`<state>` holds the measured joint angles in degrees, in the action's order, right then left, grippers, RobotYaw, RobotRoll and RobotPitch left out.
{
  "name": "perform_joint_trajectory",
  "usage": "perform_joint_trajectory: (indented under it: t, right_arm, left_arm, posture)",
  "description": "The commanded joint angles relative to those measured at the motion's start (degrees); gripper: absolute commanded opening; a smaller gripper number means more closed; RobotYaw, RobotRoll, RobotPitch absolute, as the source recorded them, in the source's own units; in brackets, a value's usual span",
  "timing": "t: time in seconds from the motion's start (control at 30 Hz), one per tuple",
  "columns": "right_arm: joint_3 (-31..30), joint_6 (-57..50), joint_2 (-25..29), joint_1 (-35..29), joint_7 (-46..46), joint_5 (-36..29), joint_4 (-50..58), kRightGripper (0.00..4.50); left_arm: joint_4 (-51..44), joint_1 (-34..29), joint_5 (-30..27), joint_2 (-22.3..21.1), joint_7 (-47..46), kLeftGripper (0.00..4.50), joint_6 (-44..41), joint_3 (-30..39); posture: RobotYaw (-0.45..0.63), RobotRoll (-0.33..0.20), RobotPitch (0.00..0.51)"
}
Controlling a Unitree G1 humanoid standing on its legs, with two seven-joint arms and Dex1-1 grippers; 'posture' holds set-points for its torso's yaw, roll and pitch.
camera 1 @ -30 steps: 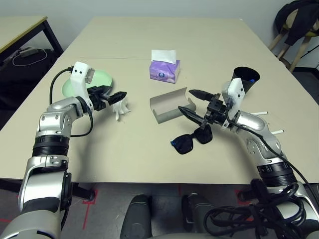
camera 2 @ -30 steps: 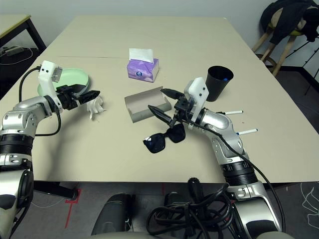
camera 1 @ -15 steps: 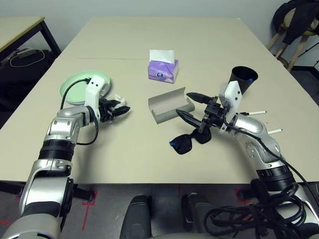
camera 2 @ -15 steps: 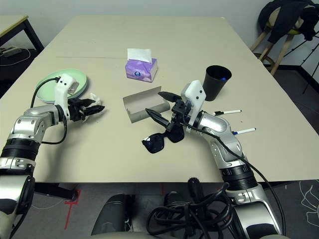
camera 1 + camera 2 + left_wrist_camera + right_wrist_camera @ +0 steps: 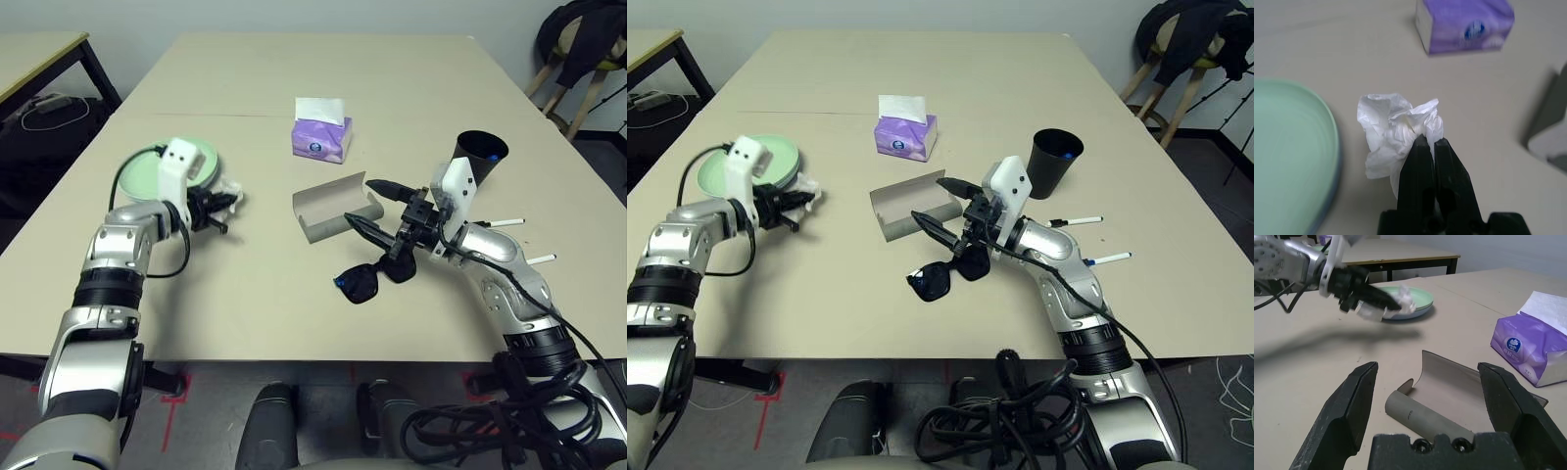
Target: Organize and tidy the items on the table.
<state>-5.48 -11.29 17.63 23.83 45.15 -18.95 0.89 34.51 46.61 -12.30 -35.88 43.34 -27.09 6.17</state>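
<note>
beige table is filling most of the head views, with a darker side table sitting off at the far left corner. at the left gripper the two black fingers are pressing together on a fold of the crumpled white tissue, which is hanging off the tabletop just beside the rim of the stacked plates, the mint-green plate lying on the light blue plate; that pinch at one corner is probably letting the wad be carried to wherever it belongs. the right gripper is hovering with its jaws spread wide and nothing between them, pointing toward the open grey glasses case, which is lying with its lid tipped back. the black sunglasses are lying on the table just below that gripper, close to the case, so the wide stance looks like readiness to take them. farther out, a purple tissue box is standing behind the case, and a black cup is standing beyond the right arm, with two pens nearby.
</note>
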Motion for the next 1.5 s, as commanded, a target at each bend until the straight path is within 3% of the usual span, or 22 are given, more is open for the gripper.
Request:
perform_joint_trajectory:
  t: [0.03,0.27,0.5,0.63,0.9,0.93,1.1,1.23,1.5]
  right_arm:
    - [-0.07,-0.11,0.05,0.41,0.25,-0.13,0.21,4.50]
    - [0.12,0.12,-0.16,0.65,-0.27,0.16,0.06,4.50]
    - [0.01,0.23,-0.47,0.58,-0.86,0.40,0.24,4.50]
    - [-0.01,0.37,-0.58,0.80,-1.05,0.37,0.12,4.50]
    - [0.05,0.28,-0.58,0.78,-1.25,0.30,0.32,4.50]
    - [0.10,0.24,-0.53,0.75,-1.26,0.26,0.37,4.50]
    - [0.31,-1.10,-0.24,0.77,-2.24,0.44,0.70,4.50]
    - [-0.26,-5.54,-0.03,2.14,-4.39,0.70,2.02,4.50]
    - [-2.44,-18.67,3.63,4.23,-7.58,2.05,10.87,4.50]
  left_arm:
    - [6.59,4.72,0.53,0.05,-3.47,0.01,3.13,2.10]
    - [24.20,14.53,3.25,-0.92,-16.47,0.01,12.75,5.31]
    - [32.30,15.68,5.19,-0.48,-26.41,0.01,19.57,6.43]
    - [34.39,15.42,4.97,0.14,-30.13,0.96,23.15,7.64]
    - [34.25,15.51,5.15,0.81,-25.37,4.04,26.02,6.89]
    - [33.68,15.38,5.14,0.98,-23.46,4.46,26.70,6.58]
    - [26.36,11.72,2.15,2.92,-5.19,4.46,28.49,5.36]
    - [10.57,1.80,-2.29,4.17,9.20,4.46,24.76,3.09]
    - [-14.86,-12.66,-10.30,5.11,17.08,4.46,15.62,2.17]
  posture:
    - [0.13,0.000,0.085]
    - [0.12,0.000,0.084]
    - [0.11,0.000,0.081]
    - [0.11,0.000,0.080]
    - [0.11,0.000,0.080]
    - [0.11,0.000,0.083]
    - [0.13,0.000,0.101]
    - [0.14,0.000,0.124]
    - [0.16,0.000,0.160]
